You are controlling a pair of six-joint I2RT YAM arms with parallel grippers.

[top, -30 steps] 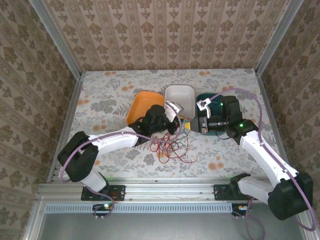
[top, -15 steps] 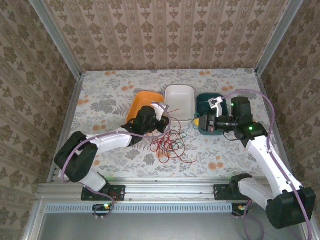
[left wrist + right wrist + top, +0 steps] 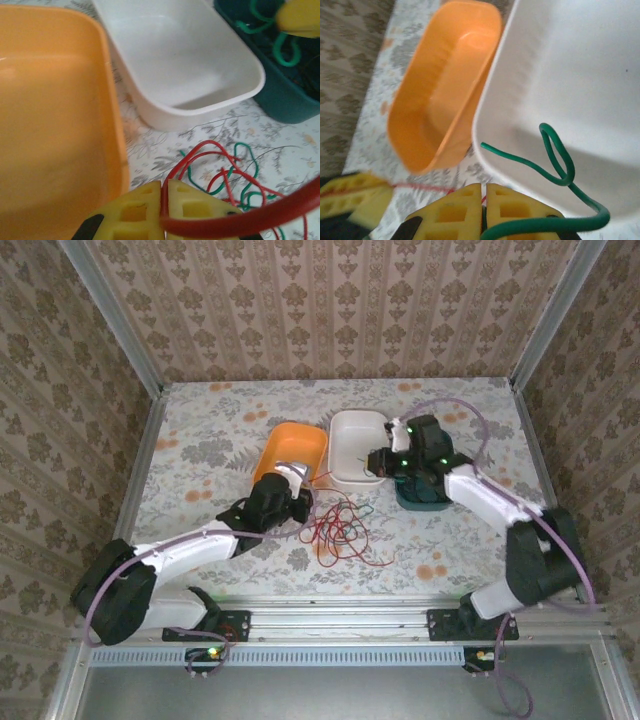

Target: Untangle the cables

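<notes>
risk first: both claws are clamped on strands, but only the left one runs into the knot. the left gripper [image 3: 164, 195] is pinched tight on a red cable [image 3: 240, 220], and the right gripper [image 3: 484, 195] is pinched tight on a green cable [image 3: 559, 165]. if the left arm pulls hard from here, i'd say the loops cinch instead of slipping free. the thin wire could also slide out from between the yellow pads, or the green strand could snag on the rim of the white tray [image 3: 355, 435] it arcs over. the rest of the cables [image 3: 342, 530] lie in a loose red, green and dark heap on the table [image 3: 200, 430], just in front of the trays.

pose now: the left arm stretches low across the table from its base, claw beside the orange tray [image 3: 292, 448]. the right arm bends inward with its elbow out wide, claw where the white tray meets the teal tray [image 3: 280, 102], which has more green wire in it.
</notes>
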